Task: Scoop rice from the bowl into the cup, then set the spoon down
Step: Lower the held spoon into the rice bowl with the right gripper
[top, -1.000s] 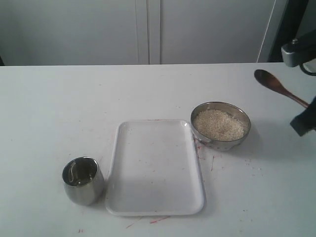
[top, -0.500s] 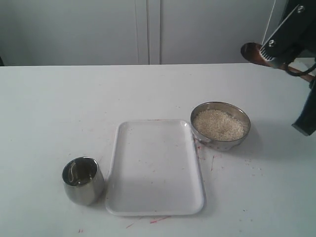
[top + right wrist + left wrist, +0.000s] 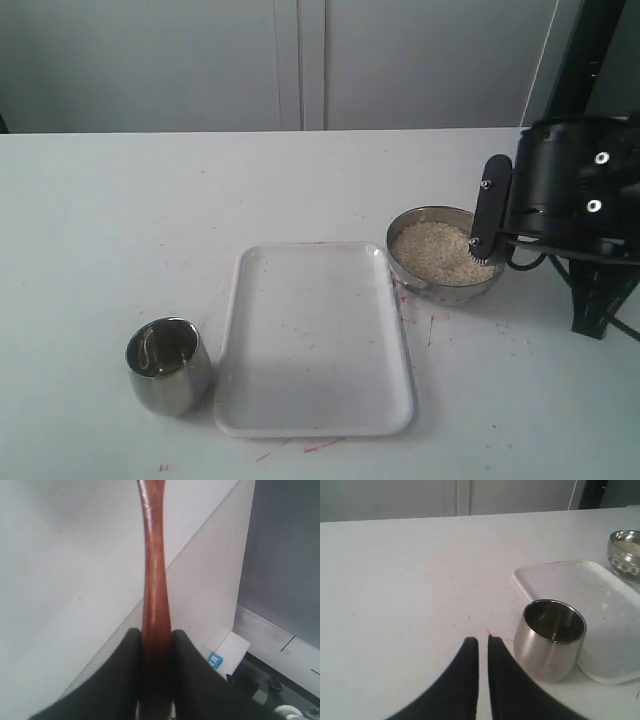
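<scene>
Right of the tray [image 3: 310, 340], the bowl [image 3: 437, 292] holds rice [image 3: 435, 252]; the right claw [image 3: 156, 636] clamps the spoon [image 3: 154, 555].

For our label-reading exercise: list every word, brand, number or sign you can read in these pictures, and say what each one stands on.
blue label on the white box, right wrist view: pale marks, too small and blurred to read.
No text on the cup, bowl, tray or spoon.
</scene>
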